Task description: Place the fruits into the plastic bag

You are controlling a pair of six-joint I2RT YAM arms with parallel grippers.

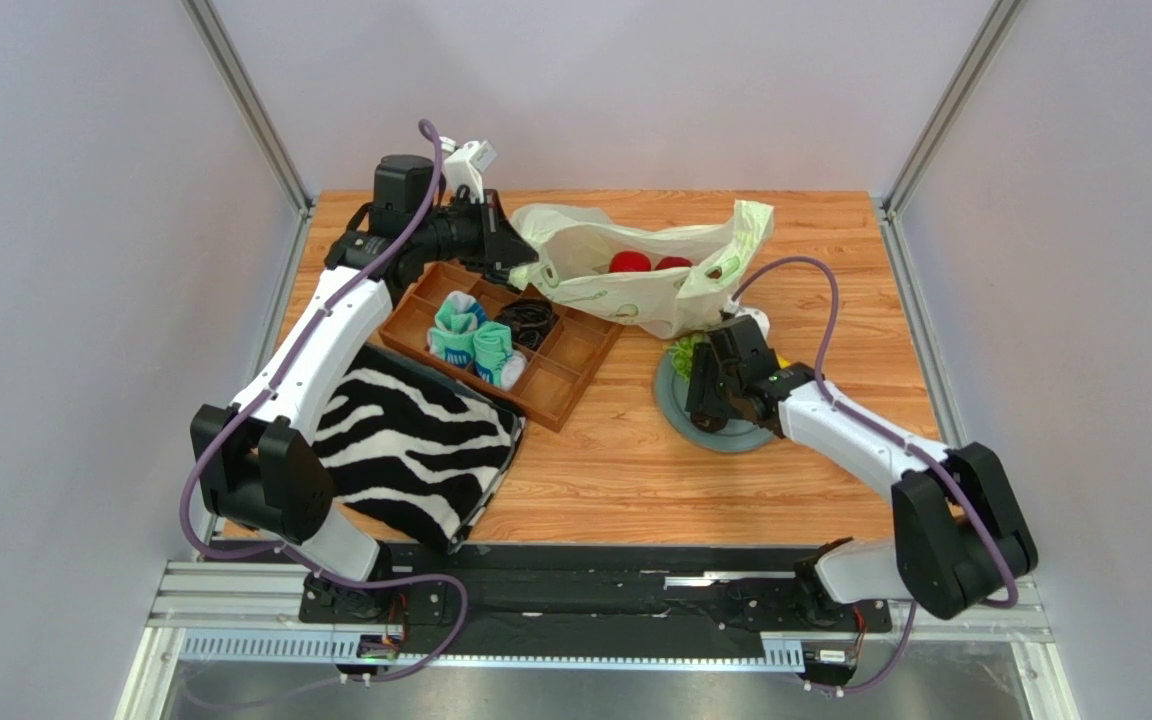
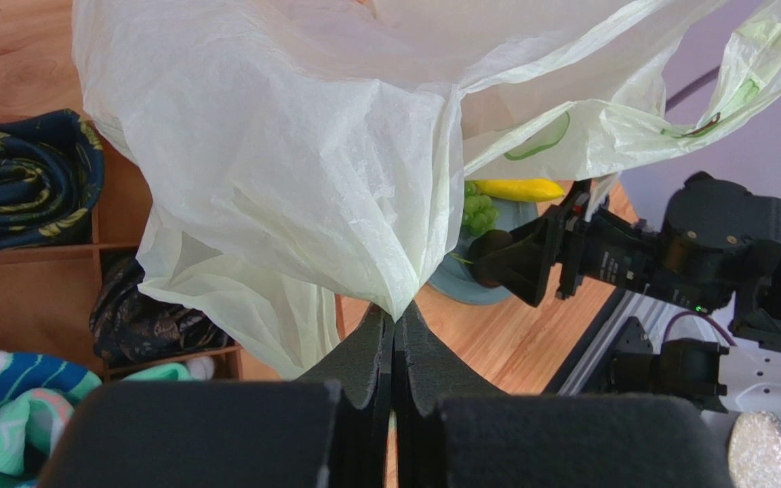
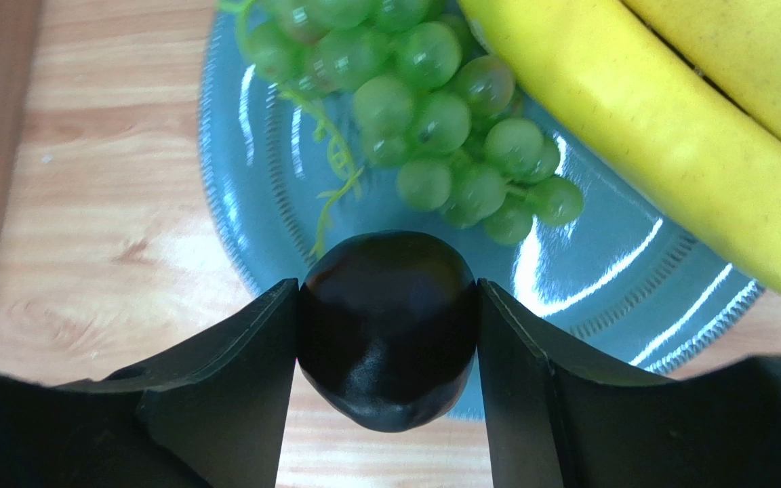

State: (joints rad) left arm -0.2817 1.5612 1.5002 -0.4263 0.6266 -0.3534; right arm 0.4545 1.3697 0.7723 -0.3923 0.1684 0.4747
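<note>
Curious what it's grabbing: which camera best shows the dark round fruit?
Right wrist: the dark purple-brown round toy fruit sits close-up between the right fingers. From above the right arm hides it; left wrist, unclear.

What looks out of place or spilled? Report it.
Nothing stands out. The left hand pinches the bag, two red fruits lie inside, and the right hand grips the dark fruit at the plate edge, beside grapes and bananas.
</note>
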